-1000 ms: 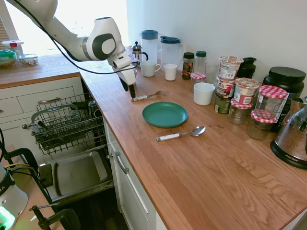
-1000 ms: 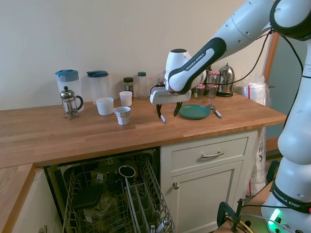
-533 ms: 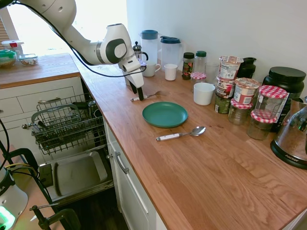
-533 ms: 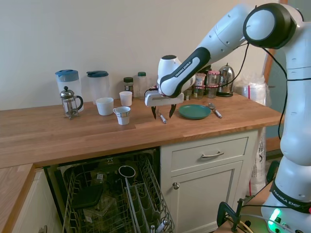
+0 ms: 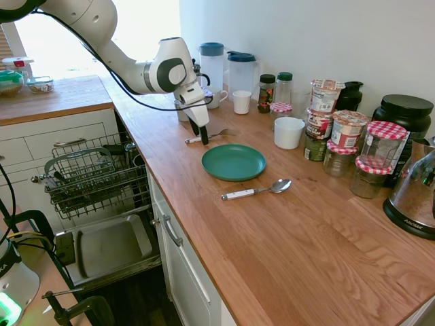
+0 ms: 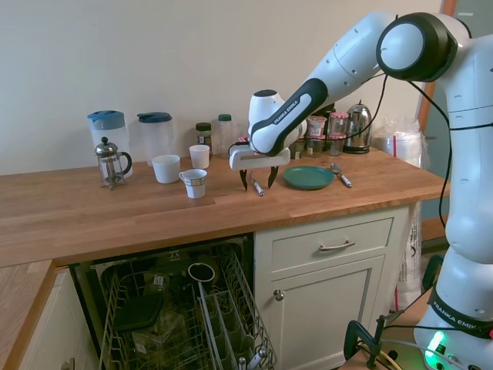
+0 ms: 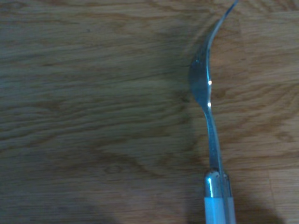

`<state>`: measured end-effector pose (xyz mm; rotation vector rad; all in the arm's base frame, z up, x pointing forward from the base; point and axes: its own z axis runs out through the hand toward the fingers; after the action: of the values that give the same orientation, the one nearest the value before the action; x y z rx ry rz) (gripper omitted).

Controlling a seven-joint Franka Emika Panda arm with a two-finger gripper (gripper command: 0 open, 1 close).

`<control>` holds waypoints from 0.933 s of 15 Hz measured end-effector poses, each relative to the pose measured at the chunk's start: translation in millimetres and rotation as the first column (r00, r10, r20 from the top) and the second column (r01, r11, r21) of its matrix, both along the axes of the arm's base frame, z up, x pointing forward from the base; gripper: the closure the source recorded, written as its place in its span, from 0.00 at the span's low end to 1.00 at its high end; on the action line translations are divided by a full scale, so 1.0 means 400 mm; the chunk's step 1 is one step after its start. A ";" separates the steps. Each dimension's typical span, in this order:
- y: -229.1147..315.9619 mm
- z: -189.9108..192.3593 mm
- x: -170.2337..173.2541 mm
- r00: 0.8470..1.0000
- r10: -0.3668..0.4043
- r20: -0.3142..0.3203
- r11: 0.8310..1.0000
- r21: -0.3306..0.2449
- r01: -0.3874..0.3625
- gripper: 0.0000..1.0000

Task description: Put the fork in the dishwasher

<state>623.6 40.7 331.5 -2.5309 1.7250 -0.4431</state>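
**Fork not yet grasped; gripper poised over its handle**

Your gripper (image 6: 258, 182) hangs with its fingers spread, pointing straight down at the wooden counter (image 5: 285, 238), tips close to the surface. In the second exterior view the fork (image 5: 207, 136) shows between the two dark fingers, so you straddle its white handle without pinching it. The wrist view confirms the fork (image 7: 209, 116) lies on its side edge on the wood, tines leading away from the handle.

Nothing of the task is done so far: the fork is on the counter, just beside the teal plate (image 5: 234, 161), with the spoon (image 5: 255, 191) lying on the plate's other side. What remains, as I judge it, is to close on the handle, lift, carry it across the counter edge and set it in the dishwasher (image 5: 92, 178), whose wire rack (image 6: 181, 316) is pulled out and whose door is down, below and to one side of you.

The arm reaches in from above in a bent arc, the wrist turned so the hand faces downward. A white cup (image 6: 194, 183) stands near the gripper; keep clear of it when lifting.
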 end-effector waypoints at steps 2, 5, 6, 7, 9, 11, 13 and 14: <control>0.004 0.000 0.000 1.000 0.003 0.000 1.000 0.001 -0.003 1.00; 0.016 -0.001 0.004 1.000 0.010 0.001 1.000 0.001 -0.010 1.00; 0.018 -0.002 0.005 1.000 0.013 0.001 1.000 0.001 -0.013 1.00; 0.019 -0.002 0.006 1.000 0.016 0.001 1.000 0.003 -0.016 1.00; 0.017 -0.001 0.010 1.000 0.022 -0.004 1.000 0.011 -0.022 1.00; 0.017 0.000 0.014 1.000 0.027 -0.010 0.999 0.017 -0.027 1.00; 0.016 0.000 0.017 0.999 0.030 -0.020 0.999 0.023 -0.030 1.00; 0.015 0.000 0.018 0.999 0.036 -0.023 0.999 0.024 -0.036 1.00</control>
<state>630.8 46.8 331.4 -2.5570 1.6792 -0.3902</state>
